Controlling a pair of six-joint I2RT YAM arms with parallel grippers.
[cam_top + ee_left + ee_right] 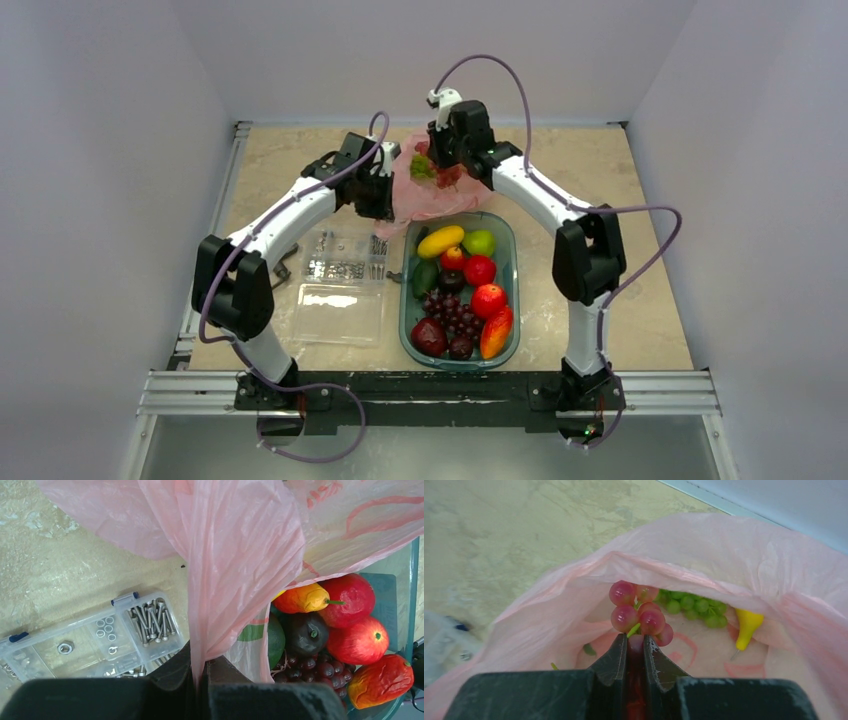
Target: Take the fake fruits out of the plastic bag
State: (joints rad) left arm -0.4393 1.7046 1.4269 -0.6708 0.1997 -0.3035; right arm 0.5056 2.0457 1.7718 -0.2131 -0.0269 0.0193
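Observation:
The pink plastic bag lies behind the green tray, mouth open towards my right wrist camera. My left gripper is shut on a fold of the bag and holds it up beside the tray. My right gripper is at the bag's mouth, shut on a small pinkish-red grape bunch. Inside the bag lie a green grape bunch and a small yellow thing. In the top view the right gripper is over the bag, with the green grapes showing.
The green tray in front of the bag holds several fruits, among them a dark purple grape bunch and a red apple. A clear box of screws and a clear lid lie left of the tray.

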